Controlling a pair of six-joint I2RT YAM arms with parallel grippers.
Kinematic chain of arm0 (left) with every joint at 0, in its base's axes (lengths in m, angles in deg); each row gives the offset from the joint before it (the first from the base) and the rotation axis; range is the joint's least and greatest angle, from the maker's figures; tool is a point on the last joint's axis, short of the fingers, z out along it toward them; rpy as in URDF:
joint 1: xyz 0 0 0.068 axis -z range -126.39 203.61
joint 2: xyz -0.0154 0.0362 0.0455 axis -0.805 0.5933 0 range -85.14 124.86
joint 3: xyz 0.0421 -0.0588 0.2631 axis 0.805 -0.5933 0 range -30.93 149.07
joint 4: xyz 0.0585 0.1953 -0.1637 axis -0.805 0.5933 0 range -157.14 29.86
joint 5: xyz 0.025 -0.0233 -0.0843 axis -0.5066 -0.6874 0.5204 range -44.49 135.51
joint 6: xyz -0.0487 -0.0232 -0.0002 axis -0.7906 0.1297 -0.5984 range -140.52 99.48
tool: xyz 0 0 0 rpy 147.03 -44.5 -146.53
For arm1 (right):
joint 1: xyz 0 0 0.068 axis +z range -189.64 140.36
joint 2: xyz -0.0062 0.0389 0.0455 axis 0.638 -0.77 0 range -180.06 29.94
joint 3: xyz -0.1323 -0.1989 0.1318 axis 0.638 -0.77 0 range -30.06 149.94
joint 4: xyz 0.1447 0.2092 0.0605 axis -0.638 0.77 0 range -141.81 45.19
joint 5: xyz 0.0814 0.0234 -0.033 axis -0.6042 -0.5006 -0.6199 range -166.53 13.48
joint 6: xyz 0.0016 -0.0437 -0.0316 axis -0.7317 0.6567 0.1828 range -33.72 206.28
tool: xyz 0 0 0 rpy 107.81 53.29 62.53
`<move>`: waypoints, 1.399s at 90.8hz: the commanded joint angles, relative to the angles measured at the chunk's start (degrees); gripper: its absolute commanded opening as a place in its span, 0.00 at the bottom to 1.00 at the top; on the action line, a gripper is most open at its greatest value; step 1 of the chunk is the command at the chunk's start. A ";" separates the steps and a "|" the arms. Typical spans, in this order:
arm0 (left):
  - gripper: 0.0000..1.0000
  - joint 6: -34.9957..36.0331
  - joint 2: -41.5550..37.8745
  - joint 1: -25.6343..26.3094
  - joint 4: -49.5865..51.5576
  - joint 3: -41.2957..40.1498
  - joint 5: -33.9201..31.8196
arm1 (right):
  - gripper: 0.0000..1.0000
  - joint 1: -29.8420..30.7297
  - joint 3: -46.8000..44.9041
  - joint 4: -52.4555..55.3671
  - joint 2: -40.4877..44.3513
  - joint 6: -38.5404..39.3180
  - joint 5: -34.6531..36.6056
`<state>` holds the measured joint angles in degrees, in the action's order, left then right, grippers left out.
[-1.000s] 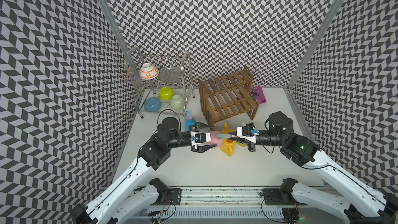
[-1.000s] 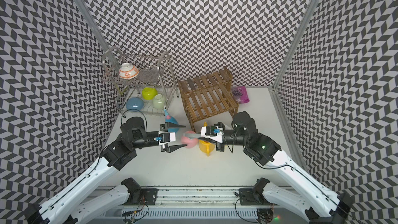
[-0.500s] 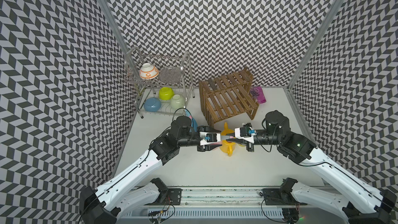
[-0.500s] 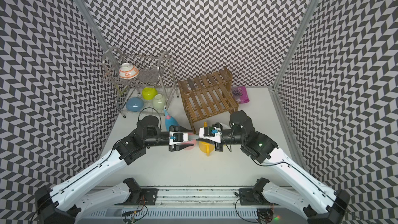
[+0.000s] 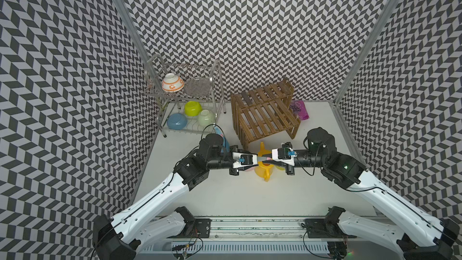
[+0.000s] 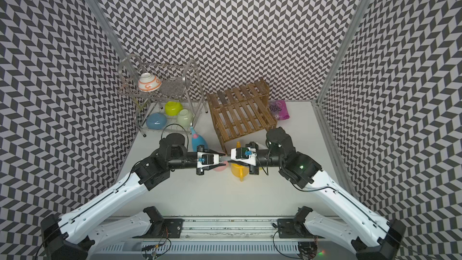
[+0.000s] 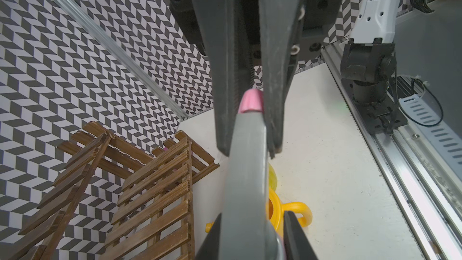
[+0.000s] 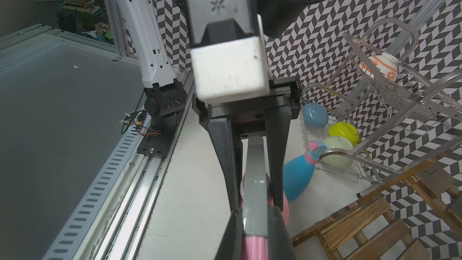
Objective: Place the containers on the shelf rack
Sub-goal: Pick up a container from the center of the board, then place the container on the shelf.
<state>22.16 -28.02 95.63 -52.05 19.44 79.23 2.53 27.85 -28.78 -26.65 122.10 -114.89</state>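
White, possibly scuffed tabletop [image 5: 225,196]; chevron walls [image 5: 250,21]

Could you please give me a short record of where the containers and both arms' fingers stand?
pink bottle: nozzle reached from both sides
right fingers: shut on nozzle tip
left fingers: straddling nozzle, grip unclear
shelf rack: no containers on it
blue bottle: on table, untouched
watering can: on table, in front of shelf rack

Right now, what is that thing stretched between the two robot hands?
The grey nozzle of the pink spray bottle: the right hand pinches its pink tip, the left hand straddles it nearer the bottle. Both wrist views show this.
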 commanded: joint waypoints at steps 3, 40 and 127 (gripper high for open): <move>0.09 1.28 -0.46 0.25 -0.48 1.28 0.07 | 0.28 -0.16 1.05 -4.33 1.69 -1.49 0.48; 0.00 -26.79 -5.03 -1.34 -17.86 -3.09 -18.46 | 1.00 -0.16 -16.73 -30.35 21.38 -24.55 23.20; 0.00 -36.03 35.94 -9.40 -5.21 53.78 -39.60 | 1.00 -0.34 -31.57 -36.84 27.99 -42.27 51.54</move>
<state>-16.36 5.24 86.84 -59.50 69.47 44.76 2.53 -3.62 -64.98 -0.58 79.61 -63.07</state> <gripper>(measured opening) 0.317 0.997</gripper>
